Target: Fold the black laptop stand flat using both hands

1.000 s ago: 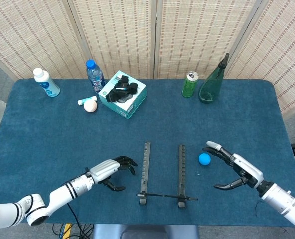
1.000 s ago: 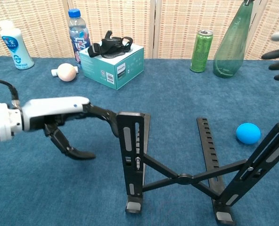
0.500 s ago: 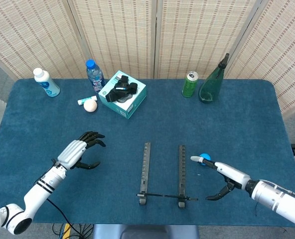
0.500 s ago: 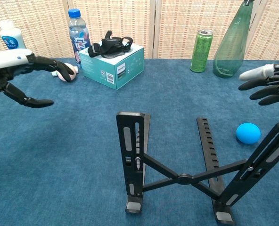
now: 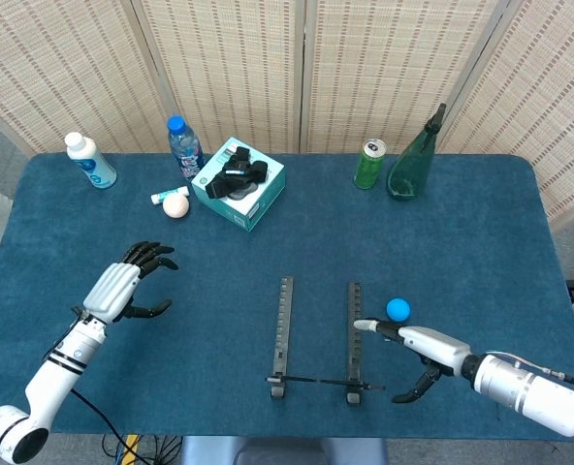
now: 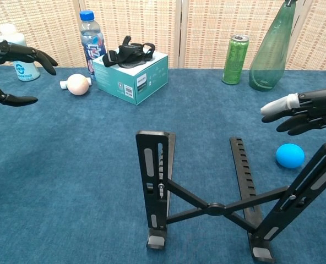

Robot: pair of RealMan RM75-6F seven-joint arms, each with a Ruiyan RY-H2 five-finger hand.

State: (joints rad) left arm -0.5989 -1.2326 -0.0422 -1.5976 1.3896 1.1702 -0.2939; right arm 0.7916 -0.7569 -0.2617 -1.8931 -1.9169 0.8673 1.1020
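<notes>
The black laptop stand (image 5: 318,337) (image 6: 207,198) stands near the table's front edge, its two toothed rails running front to back and its crossed legs raised. My left hand (image 5: 124,285) (image 6: 11,71) hovers well to the left of the stand, fingers spread, holding nothing. My right hand (image 5: 413,349) (image 6: 306,113) is just right of the stand's right rail, fingers spread and reaching toward it, apart from it and empty.
A blue ball (image 5: 397,309) (image 6: 290,155) lies right beside my right hand. At the back stand a white bottle (image 5: 89,161), a water bottle (image 5: 183,145), a teal box with black straps (image 5: 239,181), a green can (image 5: 368,163) and a green glass bottle (image 5: 413,160). A small peach ball (image 5: 175,205) lies near the box.
My left hand has drawn away from the stand's left rail, out to the left. My right hand has moved left, closing in on the right rail. The stand has not moved.
</notes>
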